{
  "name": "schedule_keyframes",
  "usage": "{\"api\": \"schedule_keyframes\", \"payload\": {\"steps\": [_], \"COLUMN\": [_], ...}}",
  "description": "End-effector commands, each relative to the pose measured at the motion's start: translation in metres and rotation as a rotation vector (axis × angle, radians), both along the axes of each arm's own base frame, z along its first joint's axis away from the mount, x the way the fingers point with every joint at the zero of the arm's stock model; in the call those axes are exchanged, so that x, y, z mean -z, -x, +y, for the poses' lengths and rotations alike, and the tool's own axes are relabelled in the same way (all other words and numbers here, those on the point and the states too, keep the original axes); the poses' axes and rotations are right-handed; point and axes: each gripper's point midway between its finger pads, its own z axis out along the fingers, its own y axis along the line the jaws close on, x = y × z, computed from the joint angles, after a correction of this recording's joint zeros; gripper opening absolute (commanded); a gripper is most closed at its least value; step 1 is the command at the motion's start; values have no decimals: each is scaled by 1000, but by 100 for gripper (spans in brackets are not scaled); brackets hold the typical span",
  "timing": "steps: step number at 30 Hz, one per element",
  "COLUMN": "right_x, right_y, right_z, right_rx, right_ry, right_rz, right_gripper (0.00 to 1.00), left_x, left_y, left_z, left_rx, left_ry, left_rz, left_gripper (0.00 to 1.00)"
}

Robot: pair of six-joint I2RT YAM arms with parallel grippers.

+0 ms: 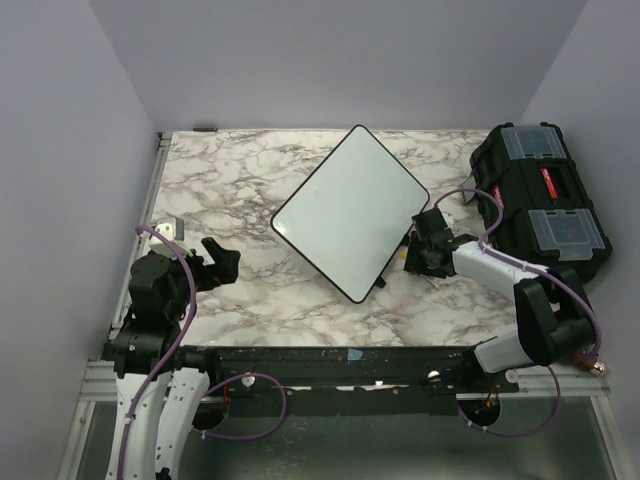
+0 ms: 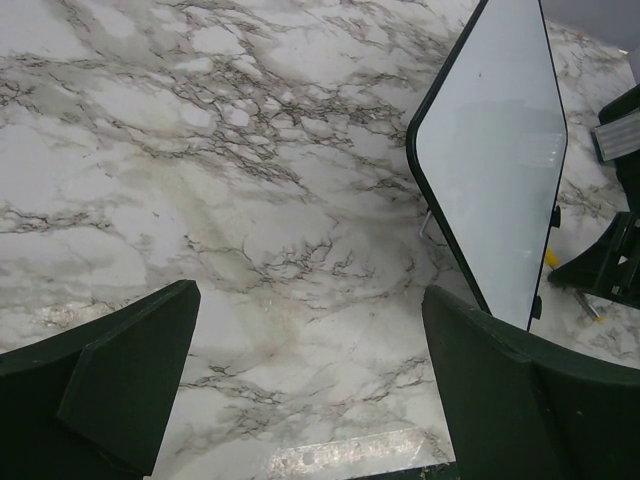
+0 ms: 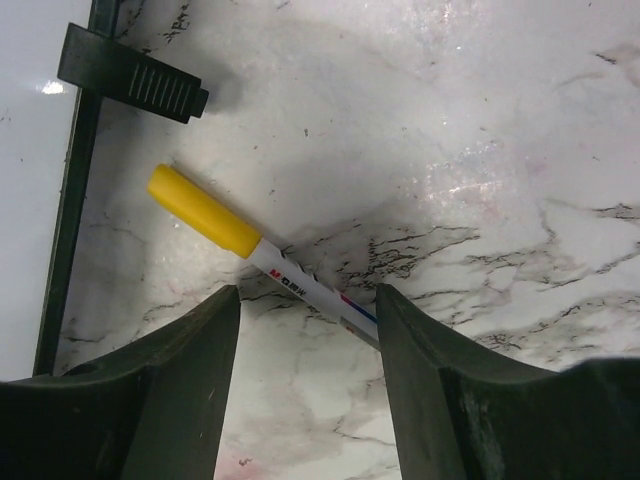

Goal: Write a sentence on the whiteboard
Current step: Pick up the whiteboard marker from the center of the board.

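Beside the right end effector (image 3: 305, 300) (astride a marker (image 3: 205, 210)) lies the whiteboard (image 1: 350, 210).

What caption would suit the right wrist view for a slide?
Right gripper straddles a yellow-capped marker lying on the marble table beside the whiteboard.

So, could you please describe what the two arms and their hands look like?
The left arm and right arm share white links, black joints and a looping lilac cable each. The left hand and right hand have two broad, matte, dark wedge-shaped fingers.
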Motion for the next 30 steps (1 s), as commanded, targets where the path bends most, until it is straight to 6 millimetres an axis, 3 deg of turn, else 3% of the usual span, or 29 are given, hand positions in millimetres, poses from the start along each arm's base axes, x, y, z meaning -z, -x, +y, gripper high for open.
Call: {"api": "schedule_keyframes", "payload": {"steps": [1,3,15,18,21,24,27,30], "right_x": [0,2,8,11,16,20,20,11], "right_y": [-7,-6,-4,-3,-1,0,1,-2], "right_z": [0,-1,-9,-9,-8,-8,-8,-6], "right_rx": [23,30,85,86,83,77,71,70], "right_ry": [20,20,57,58,53,56,54,39], "right_rz": [-6,1,19,25,38,47,49,21], "right_gripper": [56,46,14,13,26,30,5,0], "left_x": [-2,-2,0,1,1,3,4,6], "left_y": [0,0,-2,-3,-4,-4,-5,-6], "left_z": [4,4,2,1,2,1,2,1], "left_rx": [-14,-12,-4,-1,-1,-1,-1,0], "left_ry": [-20,-19,-19,-19,-20,-21,-23,-25], "left_rz": [-17,-19,-9,-2,2,8,14,22], "left_gripper": [97,97,96,97,96,96,96,96]}}
